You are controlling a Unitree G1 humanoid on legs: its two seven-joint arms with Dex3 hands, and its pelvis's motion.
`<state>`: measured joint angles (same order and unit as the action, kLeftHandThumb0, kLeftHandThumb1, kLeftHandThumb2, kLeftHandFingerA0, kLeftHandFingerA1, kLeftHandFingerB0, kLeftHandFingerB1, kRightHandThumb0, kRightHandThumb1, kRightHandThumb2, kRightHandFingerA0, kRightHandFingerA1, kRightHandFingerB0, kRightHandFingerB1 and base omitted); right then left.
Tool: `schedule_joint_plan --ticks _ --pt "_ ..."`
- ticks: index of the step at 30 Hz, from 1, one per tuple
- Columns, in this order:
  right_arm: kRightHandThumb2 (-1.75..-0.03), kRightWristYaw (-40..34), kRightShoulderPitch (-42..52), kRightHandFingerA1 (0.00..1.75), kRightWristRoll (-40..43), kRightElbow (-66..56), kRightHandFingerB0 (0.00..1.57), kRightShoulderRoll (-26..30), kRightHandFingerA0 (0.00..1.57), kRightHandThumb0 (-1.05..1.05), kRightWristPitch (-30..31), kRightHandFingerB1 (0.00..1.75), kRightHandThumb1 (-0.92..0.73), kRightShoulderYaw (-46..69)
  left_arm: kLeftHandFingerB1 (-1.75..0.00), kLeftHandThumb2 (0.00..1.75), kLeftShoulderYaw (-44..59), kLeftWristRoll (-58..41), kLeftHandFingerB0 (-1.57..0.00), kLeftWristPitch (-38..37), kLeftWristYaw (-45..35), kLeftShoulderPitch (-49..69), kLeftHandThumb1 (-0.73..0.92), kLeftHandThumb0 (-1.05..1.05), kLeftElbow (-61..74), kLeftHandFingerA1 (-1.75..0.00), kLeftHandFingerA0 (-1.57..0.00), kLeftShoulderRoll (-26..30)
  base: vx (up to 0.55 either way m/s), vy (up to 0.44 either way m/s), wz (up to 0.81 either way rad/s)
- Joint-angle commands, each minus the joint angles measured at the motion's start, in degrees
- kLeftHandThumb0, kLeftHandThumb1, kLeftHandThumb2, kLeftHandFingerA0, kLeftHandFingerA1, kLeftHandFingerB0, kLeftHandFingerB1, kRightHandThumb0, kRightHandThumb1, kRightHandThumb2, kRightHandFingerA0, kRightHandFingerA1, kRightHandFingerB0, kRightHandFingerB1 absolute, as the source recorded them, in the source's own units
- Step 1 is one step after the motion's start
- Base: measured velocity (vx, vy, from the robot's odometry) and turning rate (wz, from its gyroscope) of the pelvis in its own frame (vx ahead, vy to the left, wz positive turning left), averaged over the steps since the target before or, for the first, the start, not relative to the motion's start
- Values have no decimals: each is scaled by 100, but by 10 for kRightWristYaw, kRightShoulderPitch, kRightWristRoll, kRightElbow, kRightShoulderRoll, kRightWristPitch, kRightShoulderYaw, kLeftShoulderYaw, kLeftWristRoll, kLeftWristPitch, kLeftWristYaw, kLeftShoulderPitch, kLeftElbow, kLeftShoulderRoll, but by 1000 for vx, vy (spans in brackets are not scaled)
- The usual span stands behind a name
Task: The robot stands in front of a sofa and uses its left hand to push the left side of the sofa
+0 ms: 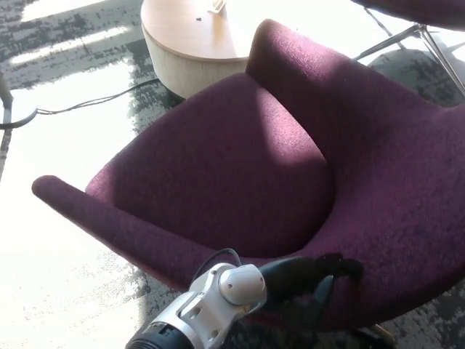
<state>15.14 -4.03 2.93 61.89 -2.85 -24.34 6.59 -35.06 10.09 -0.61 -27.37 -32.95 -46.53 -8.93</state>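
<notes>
the left hand is pressing the sofa rim, fingers hooked over its soft edge; the sofa probably swivels easily, so the firm rim suits pushing.

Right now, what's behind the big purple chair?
Behind the purple chair stands a round wooden table with a small pale object on top. A black cable crosses the floor. The chair hides the table's right side.

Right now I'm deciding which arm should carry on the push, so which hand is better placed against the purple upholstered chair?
Left. The black left hand is already against the purple fabric chair, at its near edge. The right hand is not in view.
</notes>
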Motion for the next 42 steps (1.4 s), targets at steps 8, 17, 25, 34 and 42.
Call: schedule_joint_plan --ticks 8,17,25,34,42 --pt "-65 3 2 30 5 -9 21 1 24 -71 2 28 -85 -1 -44 175 -4 3 0 27 -64 3 92 -105 -19 -61 0 -26 0 0 0" --pt "-65 1 2 30 5 -10 21 -1 24 -71 3 28 -85 -3 -47 175 -1 4 0 10 -77 1 92 -105 -27 -66 0 -23 0 0 0" --pt "-65 2 3 30 4 -10 21 -1 24 -71 3 28 -85 -5 -46 165 8 9 0 19 -66 28 92 -105 3 -55 0 20 0 0 0" --pt "-65 1 3 30 7 -10 21 -2 24 -71 4 28 -85 -4 -46 119 51 -5 -12 1 -95 28 75 -103 -16 -48 -3 92 0 0 0" --pt "-103 -42 0 50 -32 31 19 6 35 -79 -19 41 -67 -43 -42 112 90 -5 -8 -33 -125 46 69 -98 -15 -48 -7 148 0 0 0"
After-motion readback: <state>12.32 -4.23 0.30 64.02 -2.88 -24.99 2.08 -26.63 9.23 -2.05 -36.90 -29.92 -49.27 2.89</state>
